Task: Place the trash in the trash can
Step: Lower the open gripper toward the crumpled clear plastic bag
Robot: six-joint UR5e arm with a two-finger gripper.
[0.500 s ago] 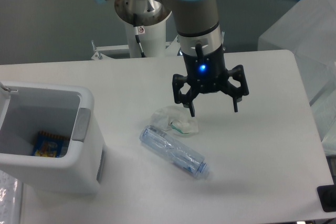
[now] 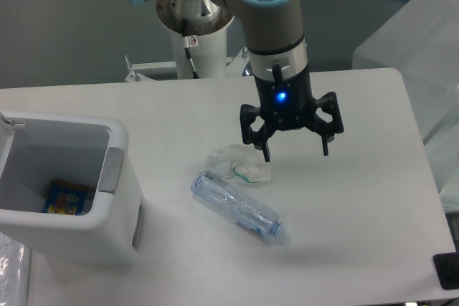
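A small crumpled clear wrapper (image 2: 240, 165) with a green bit lies on the white table, touching the upper end of a clear bluish plastic bottle (image 2: 238, 207) that lies slanted toward the front right. My gripper (image 2: 295, 154) hangs open just right of the wrapper, high above the table, nothing between its fingers. The white boxy trash can (image 2: 115, 216) with a grey tab on its right rim stands at the front left, well apart from both pieces.
A blue and yellow packet (image 2: 68, 198) lies inside the bin. The robot's white base column (image 2: 201, 41) rises behind the table. Translucent plastic sheeting (image 2: 423, 41) hangs past the right edge. A dark object (image 2: 448, 270) sits at the front right corner.
The gripper has shifted slightly to the right and a bit lower, still open. Wrapper, bottle and bin have not moved.
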